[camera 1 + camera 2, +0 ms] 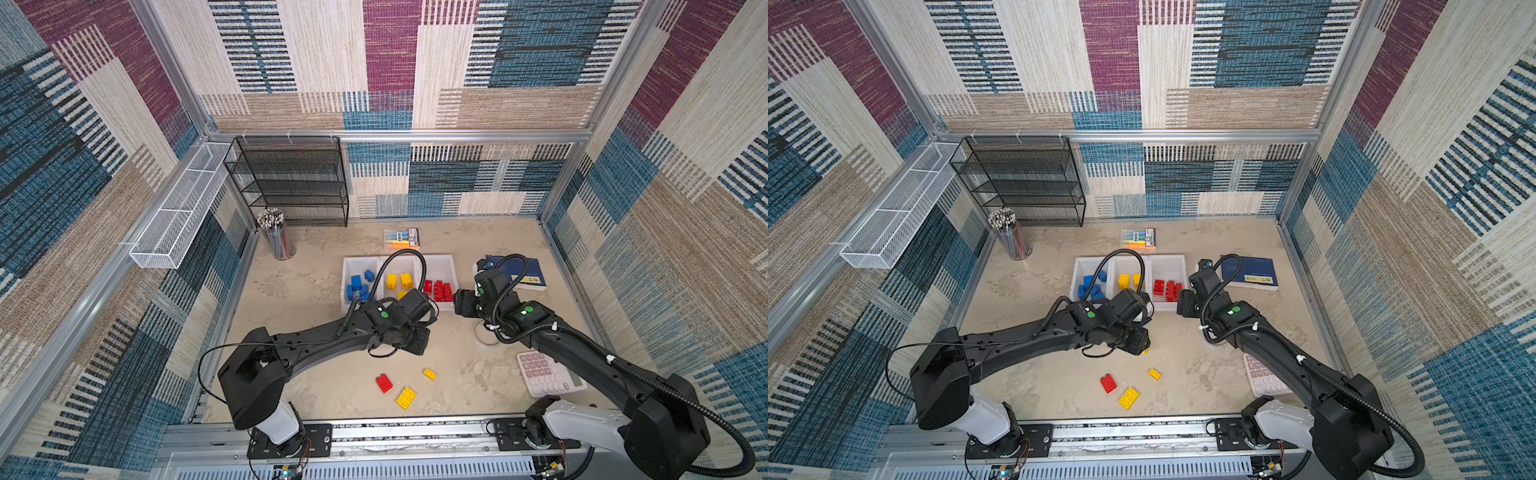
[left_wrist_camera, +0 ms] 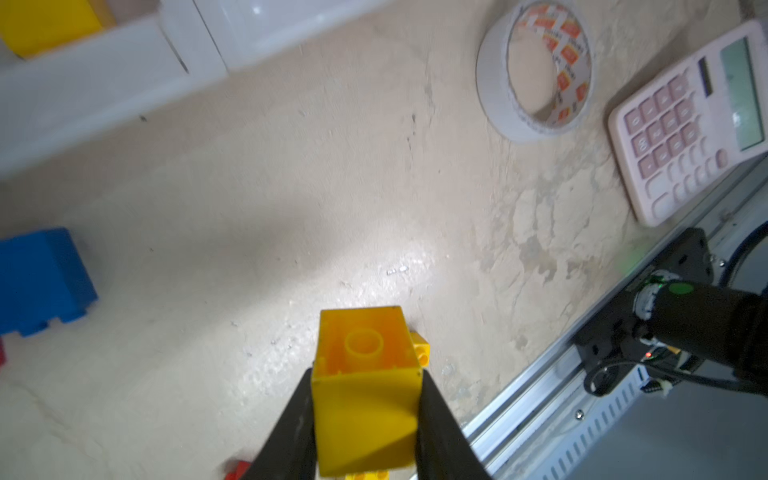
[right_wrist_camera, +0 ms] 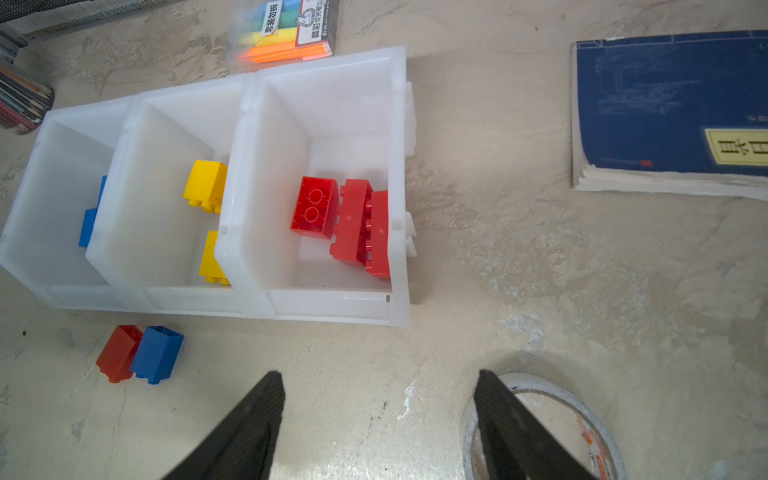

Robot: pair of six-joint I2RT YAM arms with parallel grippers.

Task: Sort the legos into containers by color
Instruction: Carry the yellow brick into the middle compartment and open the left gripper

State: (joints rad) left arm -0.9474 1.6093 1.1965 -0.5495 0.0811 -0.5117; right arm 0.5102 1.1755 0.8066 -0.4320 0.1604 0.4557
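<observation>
Patchwork carpet lines the walls around a mottled beige table [image 1: 291, 299]. Left arm [image 1: 324, 336] stretches from its near-left base across to the middle, with the wrist folded down just in front of the bins [image 3: 332, 309]. Both top views hide its fingers under the wrist housing. Seen from the wrist camera, the left gripper [image 2: 367, 376] is clamped on a tall yellow brick [image 2: 363, 419], one black finger on each side wall. That brick's long axis runs along the fingers, and its hollow underside with the round tube faces the wrist camera (the studs are out of sight). It is clear of the table.

Right arm [image 1: 573, 345] reaches forward and left from the near-right base, wrist beside the rightmost bin. Right gripper [image 3: 378, 384] hangs empty, jaws spread wide over bare table, with one finger overlapping a tape roll [image 3: 561, 386].

Blue legos [image 1: 359, 284] lie in the left bin, yellow legos [image 1: 399, 280] in the middle and red legos [image 1: 438, 291] in the right, jumbled at mixed angles. Loose near the front edge are a red brick [image 1: 384, 382], a flat yellow plate [image 1: 406, 397] studs up, and a small yellow piece [image 1: 429, 374]. Another red block [image 3: 118, 353] and a blue block [image 3: 157, 354] lie touching, side by side, just before the bins; from above the left arm covers them. The arm and its cable also cut off part of the middle bin.
</observation>
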